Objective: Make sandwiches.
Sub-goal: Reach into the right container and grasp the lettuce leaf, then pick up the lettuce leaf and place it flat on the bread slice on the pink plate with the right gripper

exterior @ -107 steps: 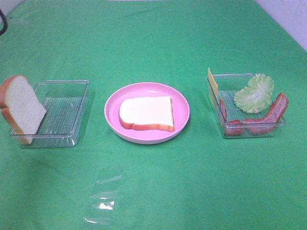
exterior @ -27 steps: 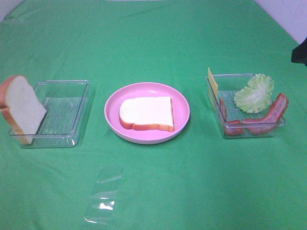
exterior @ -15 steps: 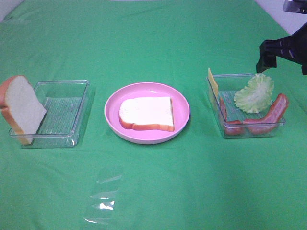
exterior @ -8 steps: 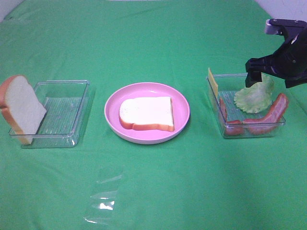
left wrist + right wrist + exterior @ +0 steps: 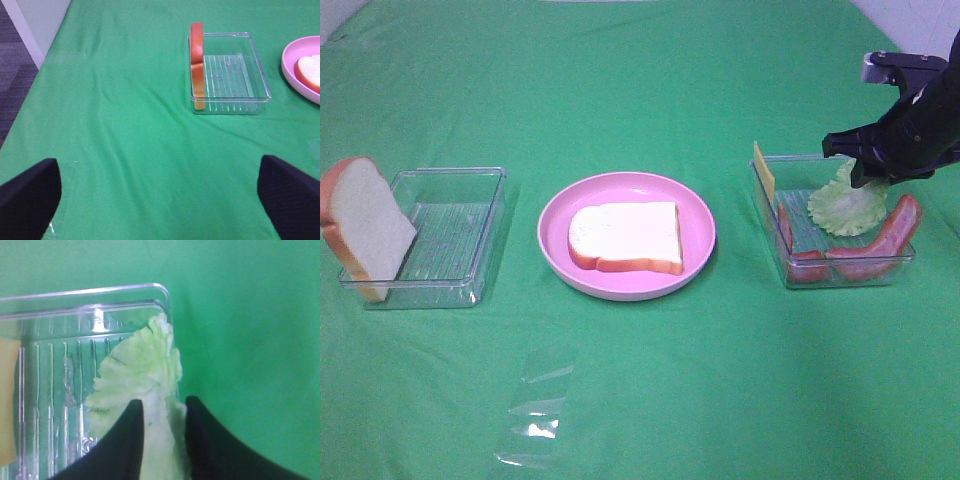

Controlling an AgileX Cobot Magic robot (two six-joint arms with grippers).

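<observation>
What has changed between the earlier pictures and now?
The right hand came in from the right, lowered to the clear plastic tray there and closed on the pale green lettuce leaf, still in the tray. The white bread slice on the round pink plate, the other slice in the left clear tray, the reddish-brown bacon strips and the yellow cheese slice stayed put.
</observation>
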